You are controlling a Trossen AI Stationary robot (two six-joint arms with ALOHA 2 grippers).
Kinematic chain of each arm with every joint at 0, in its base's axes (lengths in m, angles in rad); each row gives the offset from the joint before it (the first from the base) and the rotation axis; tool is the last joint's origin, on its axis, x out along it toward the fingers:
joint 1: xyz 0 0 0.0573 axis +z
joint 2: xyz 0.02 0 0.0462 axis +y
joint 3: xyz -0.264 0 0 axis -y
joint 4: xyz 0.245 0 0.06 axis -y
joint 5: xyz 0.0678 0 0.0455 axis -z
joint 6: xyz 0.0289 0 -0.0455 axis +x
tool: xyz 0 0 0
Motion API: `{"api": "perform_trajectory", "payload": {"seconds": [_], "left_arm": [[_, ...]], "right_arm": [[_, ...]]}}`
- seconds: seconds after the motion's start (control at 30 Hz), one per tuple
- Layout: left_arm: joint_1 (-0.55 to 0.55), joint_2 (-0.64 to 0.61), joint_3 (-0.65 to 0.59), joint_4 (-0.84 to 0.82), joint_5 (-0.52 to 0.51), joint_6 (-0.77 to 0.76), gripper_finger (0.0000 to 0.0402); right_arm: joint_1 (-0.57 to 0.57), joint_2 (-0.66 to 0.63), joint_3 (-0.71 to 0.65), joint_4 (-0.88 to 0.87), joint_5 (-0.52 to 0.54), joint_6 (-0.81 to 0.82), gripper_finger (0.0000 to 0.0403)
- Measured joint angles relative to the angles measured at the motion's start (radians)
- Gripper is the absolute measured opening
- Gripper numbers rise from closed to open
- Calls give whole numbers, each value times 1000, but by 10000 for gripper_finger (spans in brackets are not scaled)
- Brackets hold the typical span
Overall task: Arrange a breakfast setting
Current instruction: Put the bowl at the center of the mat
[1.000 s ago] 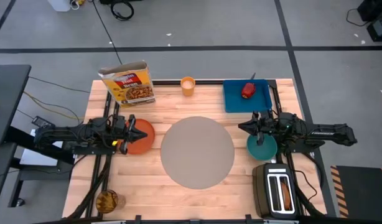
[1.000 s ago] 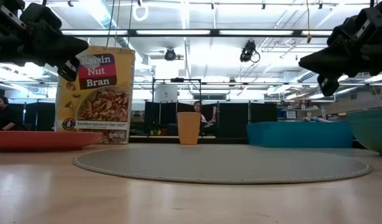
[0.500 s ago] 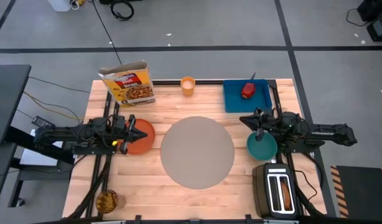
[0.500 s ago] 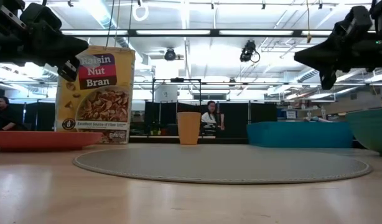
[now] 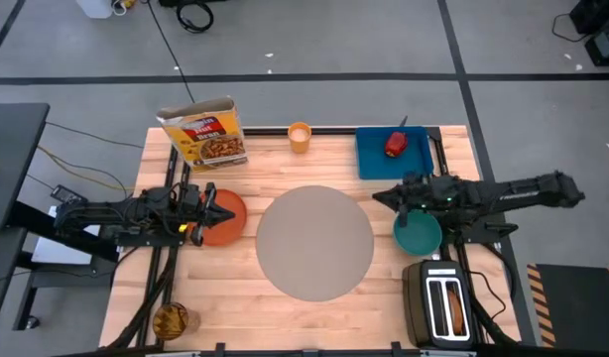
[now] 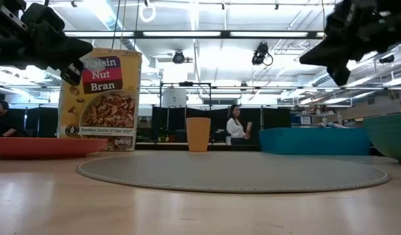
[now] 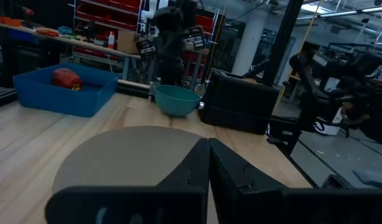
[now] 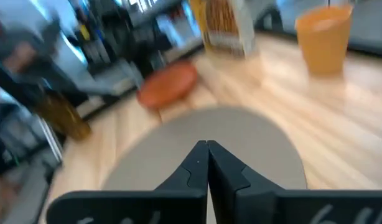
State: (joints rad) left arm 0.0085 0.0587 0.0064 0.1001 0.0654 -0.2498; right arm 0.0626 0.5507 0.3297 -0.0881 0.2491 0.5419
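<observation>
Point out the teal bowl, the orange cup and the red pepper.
teal bowl [image 5: 417,235]: high view, on its inner floor.
orange cup [image 5: 299,137]: high view, on its open top.
red pepper [image 5: 395,145]: high view, on its upper side, lying on the blue board.

The high view is looking straight down on the whole table [image 5: 275,307]. The low view is looking level across it from the table-top. Both are sharing the grey mat [image 5: 314,243] and cereal box [image 6: 100,98].
</observation>
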Motion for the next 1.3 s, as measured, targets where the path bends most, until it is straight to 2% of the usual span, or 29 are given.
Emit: {"api": "perform_trajectory", "payload": {"seconds": [0.2,0.37,0.47,0.67,0.8,0.93,1.03,1.13,1.3], "left_arm": [[0,0,0,0,0,-1,11],[0,0,0,0,0,0,11],[0,0,0,0,0,-1,11],[0,0,0,0,0,0,11],[0,0,0,0,0,0,11],[0,0,0,0,0,0,11],[0,0,0,0,0,0,11],[0,0,0,0,0,-1,11],[0,0,0,0,0,0,11]], "right_arm": [[67,259,321,-409,-8,104,7],[93,434,556,-771,-123,290,6],[109,509,636,-953,-145,429,10],[117,585,629,-1040,-178,582,51],[113,628,592,-1037,-213,644,103],[119,649,546,-1031,-196,768,161],[131,661,512,-1020,-195,816,189],[141,673,478,-990,-199,854,197],[161,708,446,-971,-199,902,187]]}}
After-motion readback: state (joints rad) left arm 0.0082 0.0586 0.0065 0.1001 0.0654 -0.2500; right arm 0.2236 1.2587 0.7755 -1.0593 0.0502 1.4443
